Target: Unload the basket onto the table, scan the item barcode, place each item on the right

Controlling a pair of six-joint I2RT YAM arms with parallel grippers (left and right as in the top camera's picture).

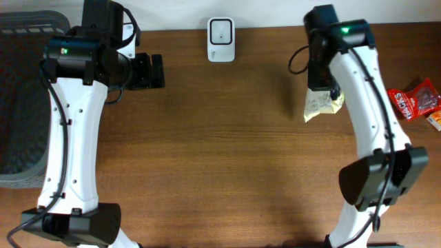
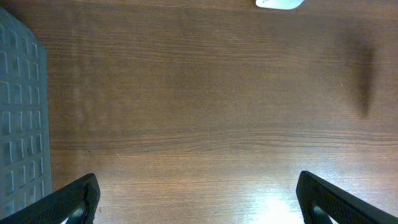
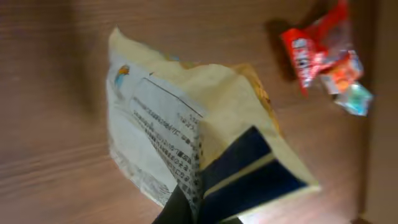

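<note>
A pale yellow snack packet (image 3: 180, 118) with printed text and a dark blue panel fills the right wrist view, pinched at its lower edge by my right gripper (image 3: 199, 211), which is shut on it. From overhead the packet (image 1: 322, 105) hangs under the right arm above the table's right side, with the right gripper (image 1: 329, 93) mostly hidden by the arm. I cannot make out a barcode on it. The white scanner (image 1: 220, 40) stands at the back middle, well left of the packet. My left gripper (image 1: 148, 71) is open and holds nothing; its fingers (image 2: 74, 199) frame bare wood.
Red snack packets (image 1: 413, 100) lie at the right edge, also in the right wrist view as red packets (image 3: 314, 46). A grey basket (image 1: 21, 103) sits at the far left; its wall (image 2: 18, 124) shows beside the left gripper. The scanner's edge (image 2: 280, 3) peeks in at the top.
</note>
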